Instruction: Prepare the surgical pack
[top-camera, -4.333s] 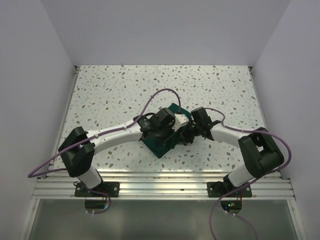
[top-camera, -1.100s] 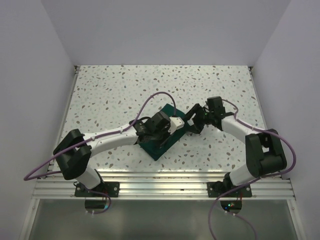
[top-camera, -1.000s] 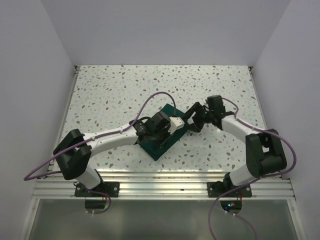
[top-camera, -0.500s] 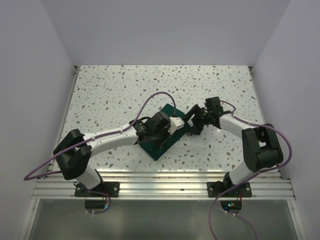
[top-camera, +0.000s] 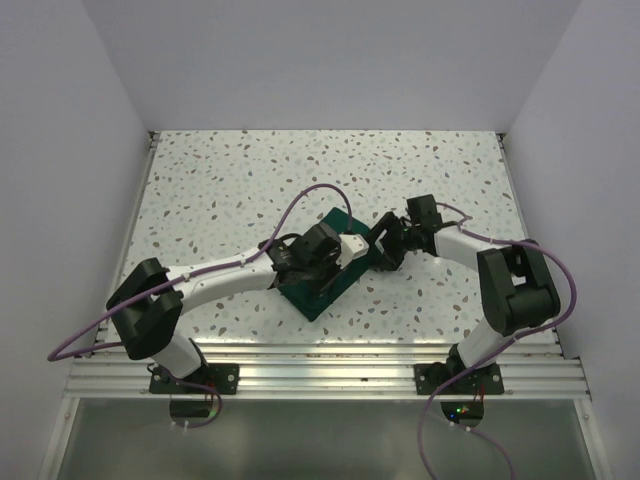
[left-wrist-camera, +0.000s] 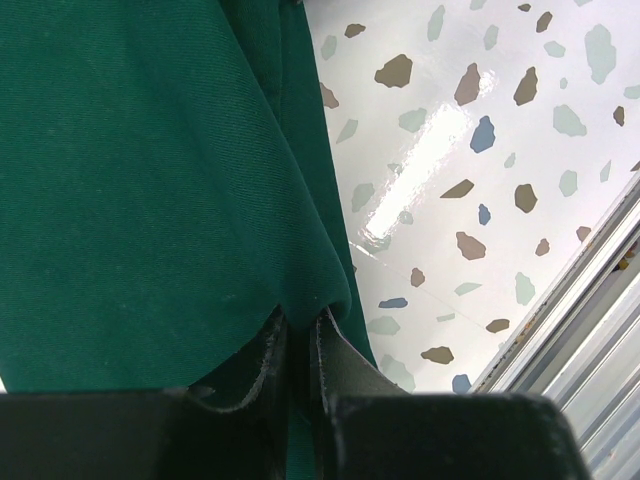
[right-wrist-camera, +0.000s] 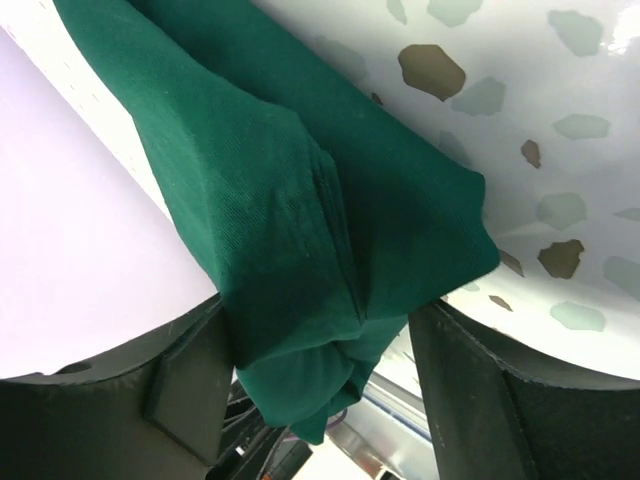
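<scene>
The drape (top-camera: 325, 295) is found bundled on the tabletop (top-camera: 230, 180), pinched by the left fingers (left-wrist-camera: 345, 378) and straddled by the wide-set right fingers (right-wrist-camera: 470, 390); wrapping is judged unfinished.

No txt, labels, brands, nos. or signs readable in any view. Dark green folded cloth drape (top-camera: 322, 298) is plain, no print or tag. White speckled table (top-camera: 230, 190) has pattern only, no markings.
</scene>
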